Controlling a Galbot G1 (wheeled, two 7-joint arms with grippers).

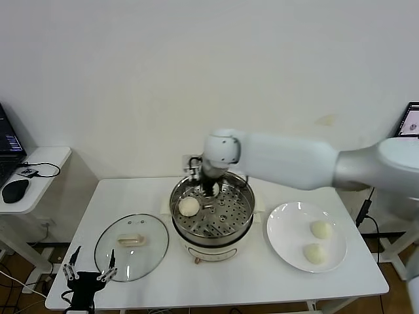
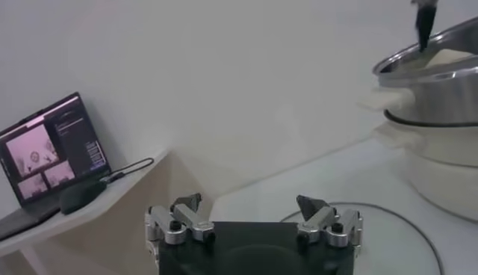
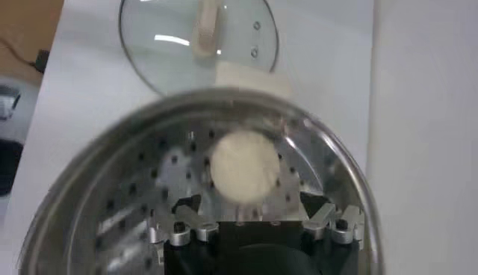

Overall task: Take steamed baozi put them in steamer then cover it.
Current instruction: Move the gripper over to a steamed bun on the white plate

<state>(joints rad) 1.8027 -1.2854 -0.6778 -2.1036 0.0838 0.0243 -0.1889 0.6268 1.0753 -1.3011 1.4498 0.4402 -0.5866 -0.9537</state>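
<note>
The steel steamer (image 1: pixel 226 219) stands on its cream pot base at the table's middle. Two baozi (image 1: pixel 189 207) lie on its perforated floor, one on the side toward the lid and one at the back. My right gripper (image 1: pixel 209 191) hangs inside the steamer's back part, open and empty. In the right wrist view the baozi (image 3: pixel 243 166) on the lid side lies just beyond the gripper (image 3: pixel 249 205), not touching its fingers. Two more baozi (image 1: pixel 321 229) (image 1: pixel 315 253) lie on the white plate (image 1: pixel 285 226). The glass lid (image 1: pixel 131 245) lies flat on the table left of the steamer. My left gripper (image 1: pixel 90 271) is parked open at the front left corner.
The lid also shows in the right wrist view (image 3: pixel 198 37) past the steamer rim (image 3: pixel 328 142). The left wrist view shows my left gripper (image 2: pixel 250 209), the steamer (image 2: pixel 441 63) and a side table with a laptop (image 2: pixel 52 146) and mouse. The wall is close behind.
</note>
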